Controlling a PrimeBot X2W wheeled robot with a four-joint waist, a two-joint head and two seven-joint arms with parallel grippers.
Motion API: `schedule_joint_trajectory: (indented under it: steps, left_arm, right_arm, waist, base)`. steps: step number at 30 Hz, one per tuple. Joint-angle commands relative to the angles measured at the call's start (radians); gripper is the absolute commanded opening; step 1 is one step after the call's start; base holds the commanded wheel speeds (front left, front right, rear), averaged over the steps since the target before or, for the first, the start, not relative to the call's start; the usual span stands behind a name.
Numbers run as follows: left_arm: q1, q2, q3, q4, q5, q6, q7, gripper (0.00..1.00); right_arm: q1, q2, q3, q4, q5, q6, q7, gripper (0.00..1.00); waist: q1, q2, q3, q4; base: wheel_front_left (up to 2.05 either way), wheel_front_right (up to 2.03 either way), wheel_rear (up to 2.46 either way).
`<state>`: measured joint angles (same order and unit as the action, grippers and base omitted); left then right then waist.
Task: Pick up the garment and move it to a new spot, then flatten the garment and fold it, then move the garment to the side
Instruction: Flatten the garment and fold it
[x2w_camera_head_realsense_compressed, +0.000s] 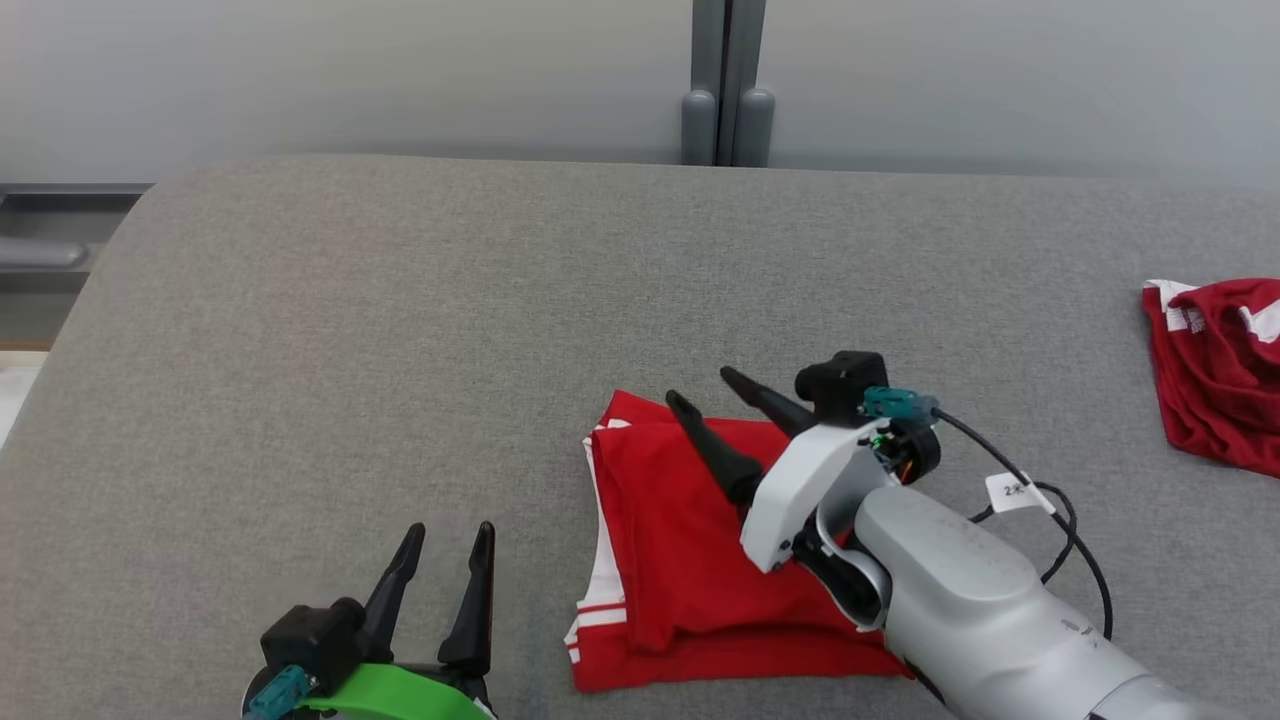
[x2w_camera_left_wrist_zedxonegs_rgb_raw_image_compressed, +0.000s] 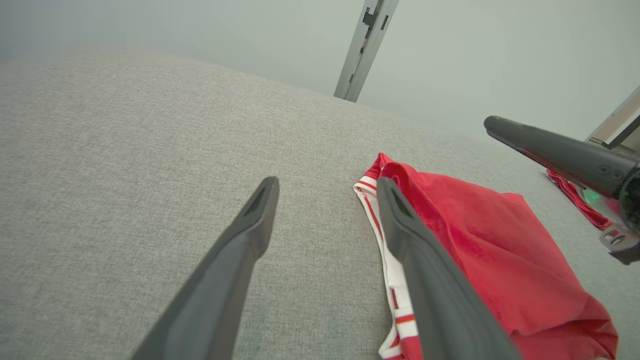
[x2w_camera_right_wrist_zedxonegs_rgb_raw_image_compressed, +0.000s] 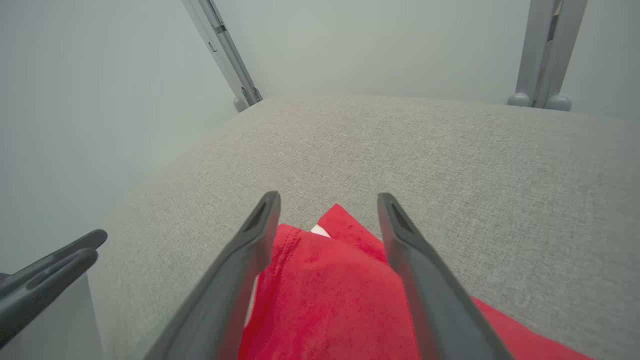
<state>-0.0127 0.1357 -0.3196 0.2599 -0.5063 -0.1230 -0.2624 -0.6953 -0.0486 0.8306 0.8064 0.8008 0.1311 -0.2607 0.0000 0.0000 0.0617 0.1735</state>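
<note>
The folded red garment (x2w_camera_head_realsense_compressed: 690, 560), white-trimmed, lies at 6 o'clock on the grey fabric-covered table (x2w_camera_head_realsense_compressed: 400, 300). Its right part is hidden under the right gripper (x2w_camera_head_realsense_compressed: 700, 385), whose fingers are spread and empty above it. The left gripper (x2w_camera_head_realsense_compressed: 450, 528), at 7 o'clock, is also spread and empty. At 3 o'clock a crumpled red cloth (x2w_camera_head_realsense_compressed: 1220, 370) is cut off by the frame edge.

Grey fabric surface (x2w_camera_head_realsense_compressed: 400, 350): far-left corner rounded. Dark red crumpled cloth (x2w_camera_head_realsense_compressed: 1220, 370), white-trimmed: laid at right edge. Grey upright post (x2w_camera_head_realsense_compressed: 728, 80): set behind surface, between pale panels (x2w_camera_head_realsense_compressed: 350, 70).
</note>
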Motion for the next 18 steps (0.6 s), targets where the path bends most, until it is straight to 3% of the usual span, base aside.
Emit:
schedule_joint_trajectory:
  steps: [1,7,8,9,10,12,14,18]
  left_arm:
    - [-0.017,-0.004,0.005,-0.004,0.006,-0.002,-0.003,1.00]
    - [-0.021,-0.010,0.009,-0.007,0.012,-0.004,-0.003,1.00]
    - [-0.020,-0.011,0.010,-0.006,0.012,-0.004,-0.003,1.00]
    - [-0.020,-0.012,0.010,-0.006,0.013,-0.005,-0.003,1.00]
    - [-0.019,-0.012,0.010,-0.005,0.014,-0.005,-0.003,1.00]
    - [-0.020,-0.013,0.010,-0.004,0.014,-0.006,-0.003,1.00]
    - [-0.019,-0.014,0.012,-0.003,0.014,-0.007,-0.003,1.00]
    - [-0.014,-0.014,0.017,-0.004,0.015,-0.007,-0.003,1.00]
  right_arm:
    - [-0.014,-0.004,-0.037,0.000,-0.041,-0.001,-0.005,1.00]
    - [0.042,-0.004,-0.213,-0.048,-0.279,-0.001,-0.005,1.00]
    - [0.057,-0.004,-0.232,-0.058,-0.311,-0.001,-0.005,0.84]
    - [0.075,-0.004,-0.255,-0.068,-0.353,-0.001,-0.005,0.52]
    - [0.094,-0.004,-0.273,-0.080,-0.392,-0.001,-0.005,0.36]
    - [0.135,-0.004,-0.296,-0.095,-0.446,-0.001,-0.005,0.15]
    - [0.177,-0.004,-0.301,-0.111,-0.477,-0.001,-0.005,0.00]
    - [0.243,-0.004,-0.256,-0.136,-0.512,-0.001,-0.005,0.00]
  waist:
    - [0.0000,0.0000,0.003,-0.013]
    - [0.0000,0.0000,0.005,-0.030]
    - [0.0000,0.0000,0.004,-0.031]
    - [0.0000,0.0000,0.004,-0.032]
    - [0.0000,0.0000,0.003,-0.031]
    - [0.0000,0.0000,0.001,-0.030]
    - [0.0000,0.0000,0.000,-0.027]
    - [0.0000,0.0000,0.001,-0.021]
  base:
    - [0.00,0.00,0.00]
    - [0.00,0.00,0.00]
    - [0.00,0.00,0.00]
    - [0.00,0.00,0.00]
    - [0.00,0.00,0.00]
    - [0.00,0.00,0.00]
    - [0.00,0.00,0.00]
    - [0.00,0.00,0.00]
